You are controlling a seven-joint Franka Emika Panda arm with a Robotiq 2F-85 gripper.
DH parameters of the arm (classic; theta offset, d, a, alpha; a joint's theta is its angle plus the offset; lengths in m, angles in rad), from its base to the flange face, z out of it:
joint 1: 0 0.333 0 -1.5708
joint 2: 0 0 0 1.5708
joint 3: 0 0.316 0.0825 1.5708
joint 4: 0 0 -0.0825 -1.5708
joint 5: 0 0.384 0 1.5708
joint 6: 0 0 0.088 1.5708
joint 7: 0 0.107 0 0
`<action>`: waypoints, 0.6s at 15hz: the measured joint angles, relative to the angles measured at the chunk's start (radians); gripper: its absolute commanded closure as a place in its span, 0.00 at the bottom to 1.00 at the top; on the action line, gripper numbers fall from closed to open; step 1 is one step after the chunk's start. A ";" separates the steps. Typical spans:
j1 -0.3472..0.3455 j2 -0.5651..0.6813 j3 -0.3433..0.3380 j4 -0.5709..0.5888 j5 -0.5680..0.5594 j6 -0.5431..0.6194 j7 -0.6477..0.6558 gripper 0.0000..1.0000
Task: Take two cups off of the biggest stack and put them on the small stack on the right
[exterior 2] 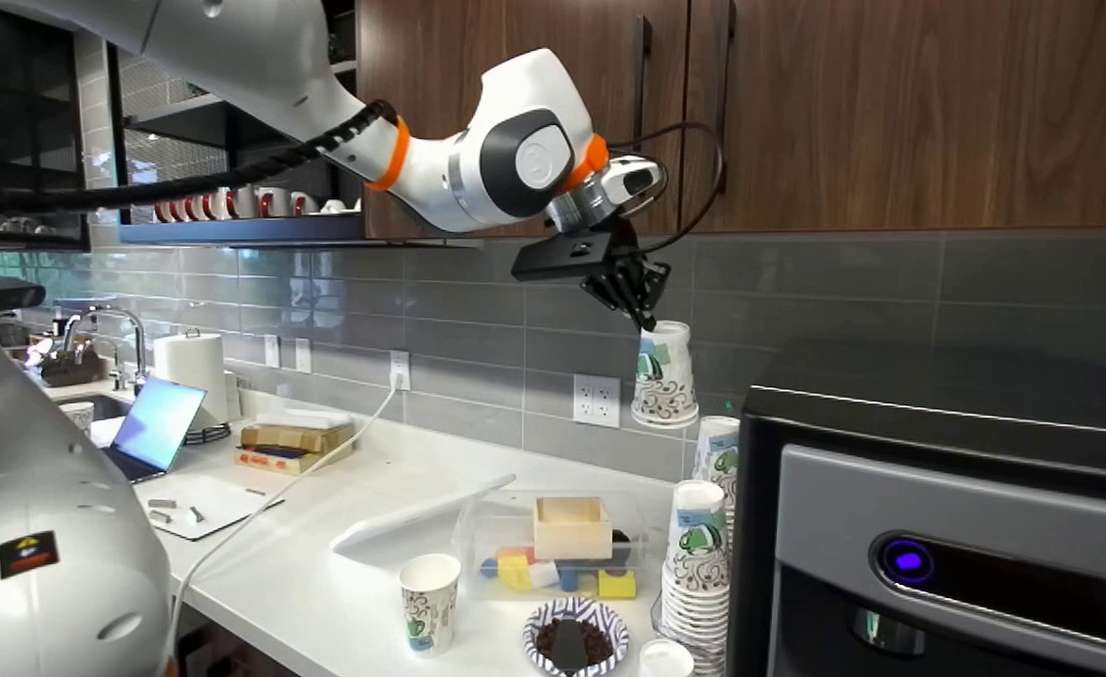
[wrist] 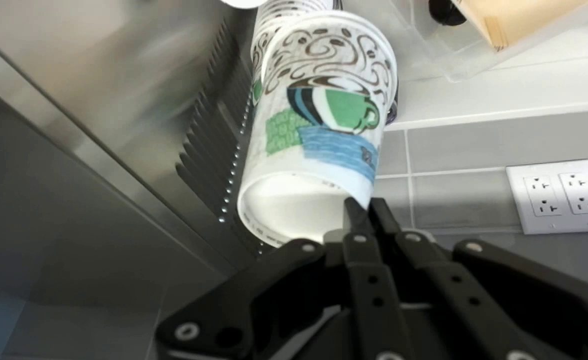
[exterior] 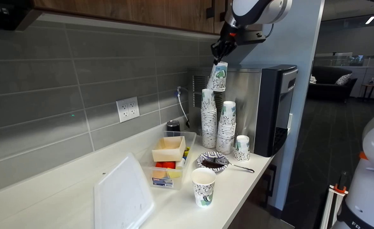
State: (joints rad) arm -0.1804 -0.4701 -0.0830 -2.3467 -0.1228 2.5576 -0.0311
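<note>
- Wrist view: the tool (wrist: pixel 368 206) has its fingers (wrist: pixel 361 252) almost together, pinching the base edge of the nested cups (wrist: pixel 319 125), which are upside down with two rims showing at the wide end.
- An outlet (wrist: pixel 559 195) sits off to the right, the metal side of the machine (wrist: pixel 139 90) to the left.
- From beside the white table (exterior: pixel 230 197), in an exterior view, I see the nested cups up in the air, tilted a little, their rims near the top of the tall stack (exterior: pixel 209 127).
- Just right of it stands the middle stack (exterior: pixel 226 135), then the small stack (exterior: pixel 242 149), all upside down.
- Nearer me are a patterned bowl (exterior: pixel 218 155) with something dark in it, a utensil (exterior: pixel 241 167) lying across its rim, and an upright cup (exterior: pixel 204 190); to the left, a clear bin (exterior: pixel 177 183) holds a wooden box (exterior: pixel 166 156).
- With the machine close on my right, in an exterior view, the arm (exterior 2: pixel 431 174) extends from the left, and the nested cups hang left of the tall stack and above the middle stack.
- Only the top of the small stack shows here; far left are an open laptop (exterior 2: pixel 160 418) and a paper roll (exterior 2: pixel 194 367).
</note>
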 measured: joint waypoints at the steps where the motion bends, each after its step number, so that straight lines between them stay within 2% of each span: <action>1: -0.005 -0.023 0.009 -0.011 -0.001 -0.030 0.025 0.99; 6: -0.038 -0.134 0.045 -0.072 -0.003 -0.179 0.159 0.99; 9: -0.068 -0.190 0.059 -0.123 -0.005 -0.205 0.240 0.99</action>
State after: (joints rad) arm -0.2486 -0.6606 -0.0244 -2.4699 -0.1275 2.3528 0.2086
